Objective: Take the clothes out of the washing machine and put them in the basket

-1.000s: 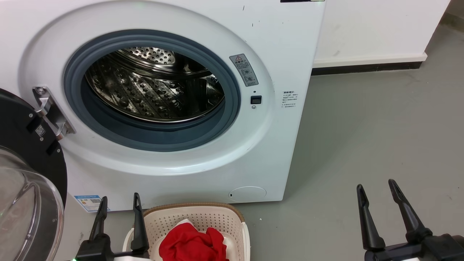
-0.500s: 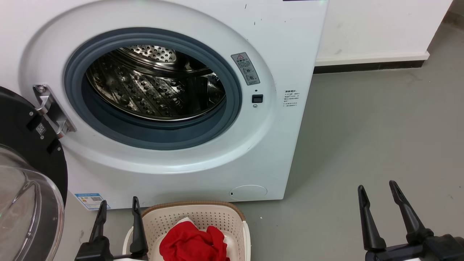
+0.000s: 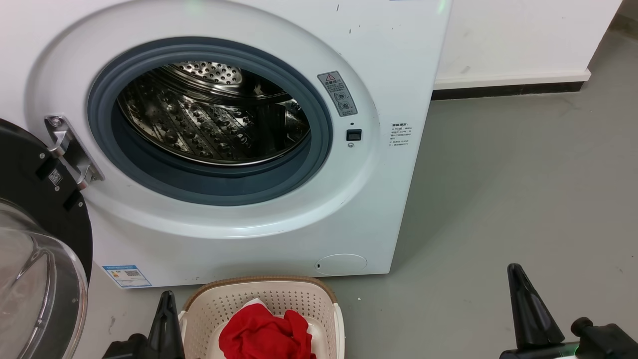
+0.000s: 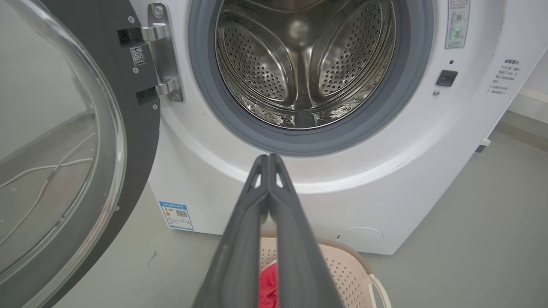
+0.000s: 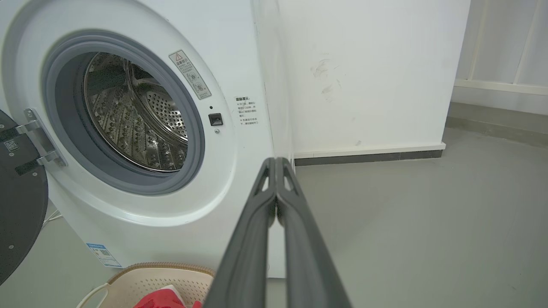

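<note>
We see the washing machine (image 3: 394, 209) with a white body, smooth and a little glossy, like painted metal. Its drum (image 3: 209, 129) is shiny steel with many small holes and bumps. The ring (image 3: 214, 187) around the opening looks like grey matt rubber. The door (image 3: 30, 169) has a dark matt frame and clear glossy glass (image 3: 35, 299); the hinge (image 3: 70, 149) is polished metal. The basket (image 3: 304, 304) is cream plastic with holes, and its rim (image 3: 259, 279) looks brown and woven. The clothes (image 3: 264, 334) are soft red cloth, not shiny. The floor (image 3: 523, 189) is grey, smooth and matt. The left gripper (image 4: 269, 159) seems to be dark matt plastic.
</note>
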